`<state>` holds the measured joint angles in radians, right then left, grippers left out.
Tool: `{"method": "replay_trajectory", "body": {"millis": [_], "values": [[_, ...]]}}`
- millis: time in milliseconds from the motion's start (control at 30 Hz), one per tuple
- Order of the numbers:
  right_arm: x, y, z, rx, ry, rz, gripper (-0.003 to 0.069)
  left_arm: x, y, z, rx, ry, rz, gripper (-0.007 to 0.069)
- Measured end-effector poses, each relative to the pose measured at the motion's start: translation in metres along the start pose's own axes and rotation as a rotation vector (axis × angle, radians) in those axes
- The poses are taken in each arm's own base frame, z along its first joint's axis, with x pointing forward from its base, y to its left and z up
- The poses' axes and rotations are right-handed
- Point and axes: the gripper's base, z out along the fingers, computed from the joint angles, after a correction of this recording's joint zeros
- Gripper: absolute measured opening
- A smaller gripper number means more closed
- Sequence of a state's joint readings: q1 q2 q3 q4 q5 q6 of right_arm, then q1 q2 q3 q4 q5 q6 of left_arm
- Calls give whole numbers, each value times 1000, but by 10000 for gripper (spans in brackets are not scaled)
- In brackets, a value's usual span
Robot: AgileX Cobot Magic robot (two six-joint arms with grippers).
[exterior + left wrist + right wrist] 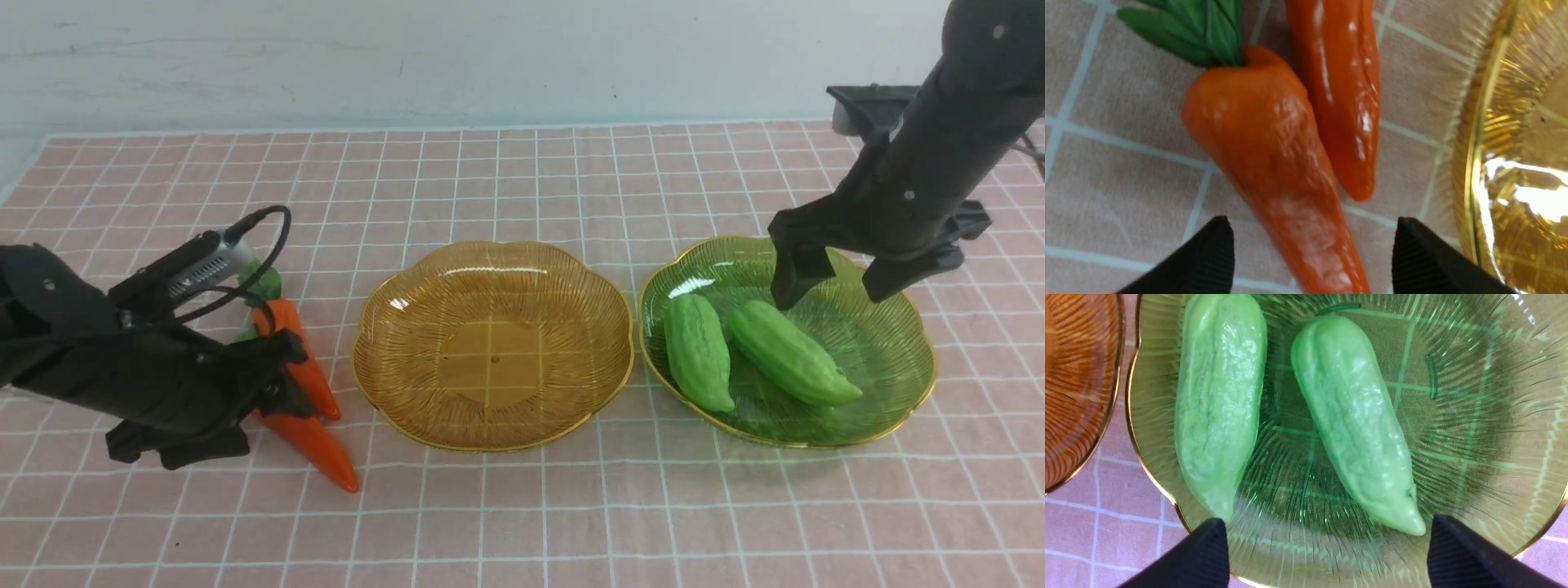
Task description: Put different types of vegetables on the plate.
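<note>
Left gripper (245,400), lower left of the front view: fingers spread, clamping nothing. It sits low over two carrots. In the left wrist view one carrot (1265,143) runs between the fingertips; whether they touch it cannot be told. The second carrot (1343,102) lies tight alongside, on the side nearer the amber plate (490,343). Both are glossy orange and taper to points, with a dark green leaf top (1200,36). They lie on the pink checked cloth (522,514), just left of that plate.

Right gripper (837,294), right of frame: spread wide, holding nothing, hanging over the far part of the green plate (890,351). Two gourds, left (698,351) and right (788,351), lie side by side in it. They are light green and bumpy, pointed ends toward the frame's bottom.
</note>
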<state>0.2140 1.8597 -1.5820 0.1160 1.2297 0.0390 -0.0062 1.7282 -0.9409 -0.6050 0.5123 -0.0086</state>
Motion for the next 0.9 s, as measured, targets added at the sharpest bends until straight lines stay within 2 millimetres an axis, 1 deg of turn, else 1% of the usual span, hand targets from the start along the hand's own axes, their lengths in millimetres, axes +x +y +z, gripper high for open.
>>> {"method": "replay_trajectory", "body": {"millis": [333, 467, 600, 700, 767, 900], "values": [[0, 0, 3, 1, 7, 1, 589, -1, 4, 13, -22, 20, 5, 471], [0, 0, 3, 1, 8, -10, 589, -1, 8, 17, -41, 28, 28, 449], [0, 0, 3, 0, 8, -11, 589, -3, 9, 21, -58, 26, 56, 374], [0, 0, 3, 0, 8, -11, 589, -3, 10, 22, -63, 27, 63, 275], [0, 0, 3, 0, 9, -11, 589, -3, 10, 22, -63, 28, 63, 239], [0, 0, 3, 0, 10, -11, 589, -2, 9, 19, -60, 40, 77, 199]]}}
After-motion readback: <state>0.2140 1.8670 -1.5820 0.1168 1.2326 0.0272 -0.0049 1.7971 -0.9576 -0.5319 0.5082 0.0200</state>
